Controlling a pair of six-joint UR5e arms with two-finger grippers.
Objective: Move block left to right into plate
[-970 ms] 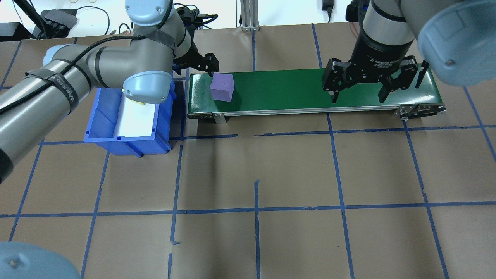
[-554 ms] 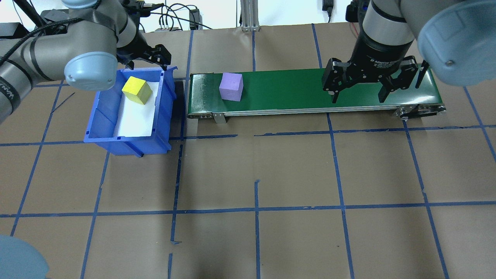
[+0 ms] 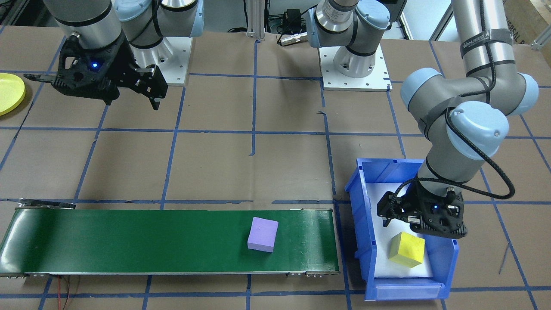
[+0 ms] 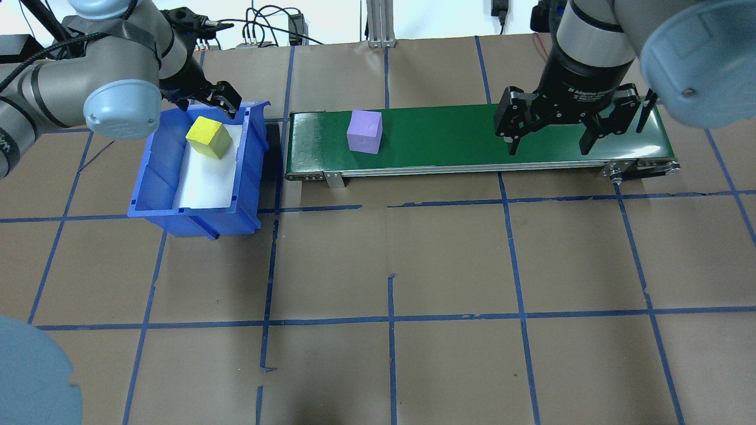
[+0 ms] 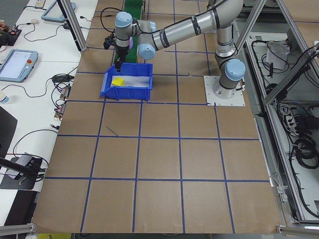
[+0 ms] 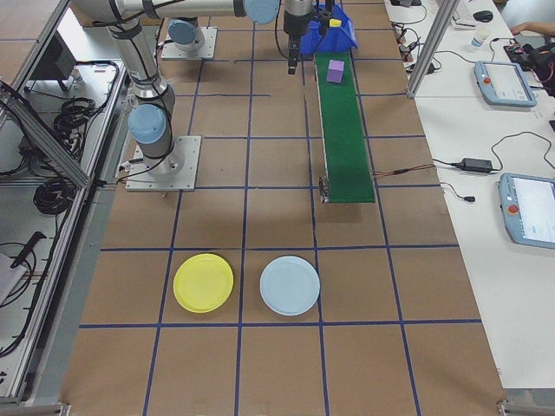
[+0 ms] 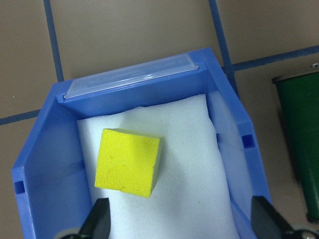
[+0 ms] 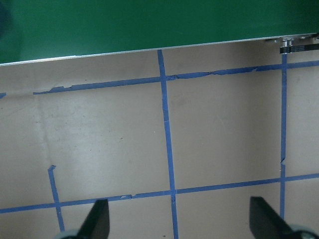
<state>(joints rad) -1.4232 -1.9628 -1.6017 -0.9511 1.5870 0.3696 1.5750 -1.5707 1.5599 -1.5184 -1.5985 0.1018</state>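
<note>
Two blocks are in play. A purple block (image 4: 364,131) sits on a green conveyor belt (image 4: 449,139) near its left end, apart from both grippers. A yellow block (image 4: 208,137) rests on white foam inside a blue bin (image 4: 155,177) beside that end. The left gripper (image 4: 220,101) hangs just above the bin's far wall, fingers spread and empty. The right gripper (image 4: 550,134) waits high above the belt's right end, also spread wide and empty. The yellow plate (image 6: 203,282) lies on the table well past the belt's far end, next to a pale blue plate (image 6: 290,285). Likely risks: if the belt carries the purple block along, the right gripper may close too early or too late and knock it sideways off the belt, or the block could end up in the pale blue plate.
</note>
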